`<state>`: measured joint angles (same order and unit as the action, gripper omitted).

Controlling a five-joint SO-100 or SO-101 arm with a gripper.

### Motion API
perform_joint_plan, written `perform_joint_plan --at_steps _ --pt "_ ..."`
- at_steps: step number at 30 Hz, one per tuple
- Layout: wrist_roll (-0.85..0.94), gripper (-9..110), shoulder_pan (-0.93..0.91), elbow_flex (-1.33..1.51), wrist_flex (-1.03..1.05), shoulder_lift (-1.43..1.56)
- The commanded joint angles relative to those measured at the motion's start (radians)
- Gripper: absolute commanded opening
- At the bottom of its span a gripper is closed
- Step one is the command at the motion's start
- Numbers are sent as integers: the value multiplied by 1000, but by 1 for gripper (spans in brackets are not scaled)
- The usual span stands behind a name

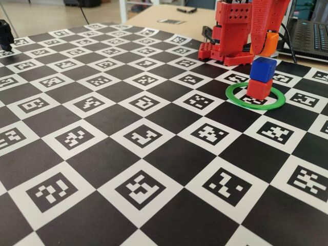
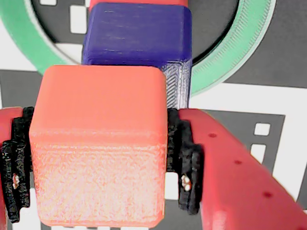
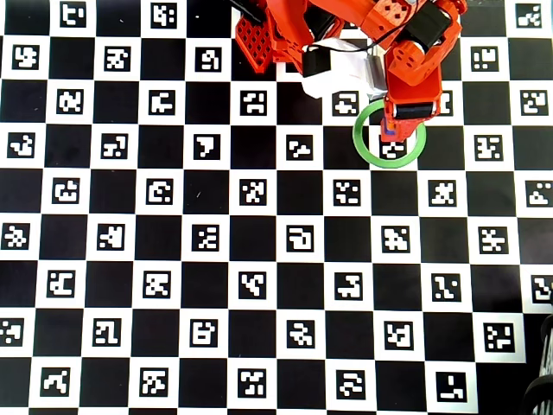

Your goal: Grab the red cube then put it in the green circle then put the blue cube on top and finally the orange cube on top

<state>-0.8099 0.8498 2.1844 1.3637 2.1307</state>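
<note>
Checkerboard first: black and white squares with coded markers cover the desk (image 1: pixel 154 154), flat and matte, and the whole near half lies open in the fixed view. Further back, the green circle (image 1: pixel 233 97), a thin flat plastic ring. Inside it stands the red cube (image 1: pixel 259 88), matte with rounded edges, and the blue cube (image 1: pixel 263 69) sits squarely on top of it, a tidy two-high stack. Just above and behind, the orange cube (image 1: pixel 269 44) hangs in the gripper (image 1: pixel 267 45), clear of the blue one. Close in on the wrist view: the gripper (image 2: pixel 98 158) is clamped on the orange cube (image 2: pixel 98 143), black ribbed pads (image 2: pixel 184 158) pressing both sides, layer lines showing on the printed faces. The blue cube (image 2: pixel 139 36) lies just beyond it, with the circle (image 2: pixel 230 52) curving round. From overhead, the red arm (image 3: pixel 415 60) covers the stack and part of the circle (image 3: pixel 363 143). A laptop (image 1: pixel 310 36) sits at the far right edge, past the board.
</note>
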Motion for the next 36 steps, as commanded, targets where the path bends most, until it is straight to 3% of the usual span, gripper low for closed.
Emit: perform_joint_plan --at_steps 1,29,36 --pt "6 1 11 -11 -11 43" --pt "9 2 43 -3 -17 -40" --pt "8 9 43 -11 -14 -51"
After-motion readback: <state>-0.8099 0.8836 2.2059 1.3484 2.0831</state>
